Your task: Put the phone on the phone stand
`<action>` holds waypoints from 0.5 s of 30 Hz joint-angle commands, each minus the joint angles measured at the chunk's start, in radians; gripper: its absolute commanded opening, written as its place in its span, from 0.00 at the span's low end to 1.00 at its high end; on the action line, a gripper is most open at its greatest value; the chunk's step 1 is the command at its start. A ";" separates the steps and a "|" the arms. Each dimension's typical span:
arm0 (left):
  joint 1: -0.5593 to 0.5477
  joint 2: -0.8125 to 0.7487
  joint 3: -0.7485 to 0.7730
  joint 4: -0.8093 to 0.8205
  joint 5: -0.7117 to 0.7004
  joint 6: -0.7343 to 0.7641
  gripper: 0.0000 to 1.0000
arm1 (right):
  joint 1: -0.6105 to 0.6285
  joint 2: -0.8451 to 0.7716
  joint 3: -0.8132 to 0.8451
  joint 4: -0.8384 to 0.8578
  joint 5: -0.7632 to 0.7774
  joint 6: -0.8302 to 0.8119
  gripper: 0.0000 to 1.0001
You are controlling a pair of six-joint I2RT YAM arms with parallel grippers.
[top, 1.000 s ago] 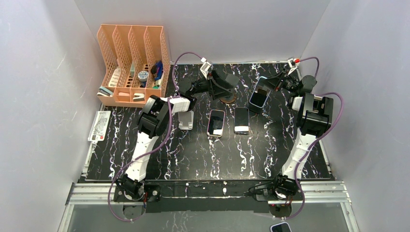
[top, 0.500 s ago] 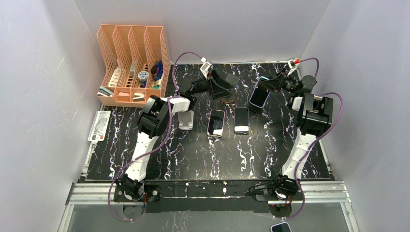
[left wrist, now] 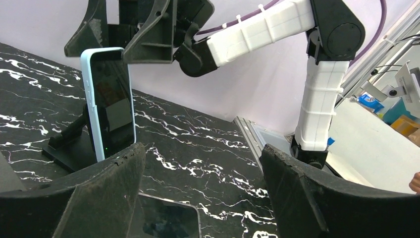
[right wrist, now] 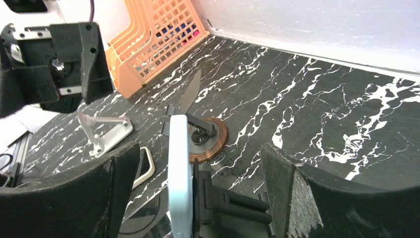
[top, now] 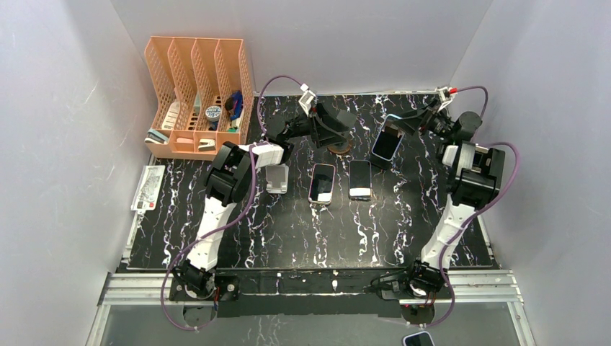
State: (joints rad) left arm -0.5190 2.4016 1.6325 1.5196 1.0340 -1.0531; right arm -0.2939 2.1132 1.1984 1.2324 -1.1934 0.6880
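The light blue phone [top: 387, 138] stands upright, leaning on the black phone stand [right wrist: 237, 203] at the back right of the table. In the right wrist view the phone [right wrist: 179, 168] shows edge-on between my right gripper's fingers, touching neither. My right gripper [right wrist: 198, 153] is open, just above and behind the phone's top; from above the right gripper [top: 405, 122] shows there too. In the left wrist view the phone [left wrist: 110, 101] rests on the stand [left wrist: 67, 146]. My left gripper [left wrist: 198, 193] hovers open and empty to the phone's left.
Two other phones [top: 322, 183] [top: 360, 179] lie flat mid-table. A round wooden stand [top: 337, 148] and a white stand [top: 277, 180] sit near them. The orange file organiser [top: 198, 97] stands at the back left. Walls close in on three sides.
My right gripper has opened and let go of the phone, drawing back slightly to the right. The phone stays leaning on the stand. The left arm has not moved.
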 commanded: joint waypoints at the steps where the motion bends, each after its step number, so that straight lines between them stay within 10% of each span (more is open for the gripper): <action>1: 0.008 -0.048 0.028 0.079 0.025 0.006 0.85 | -0.020 -0.135 -0.027 -0.096 0.047 -0.093 0.99; 8: 0.010 -0.106 0.002 0.079 0.020 0.041 0.87 | -0.025 -0.326 -0.112 -0.469 0.210 -0.399 0.99; 15: 0.023 -0.206 -0.040 0.072 -0.010 0.107 0.86 | -0.024 -0.516 -0.230 -0.557 0.521 -0.279 0.99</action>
State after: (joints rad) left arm -0.5129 2.3512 1.6032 1.5185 1.0359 -1.0027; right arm -0.3141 1.7000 1.0126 0.7837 -0.8959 0.3759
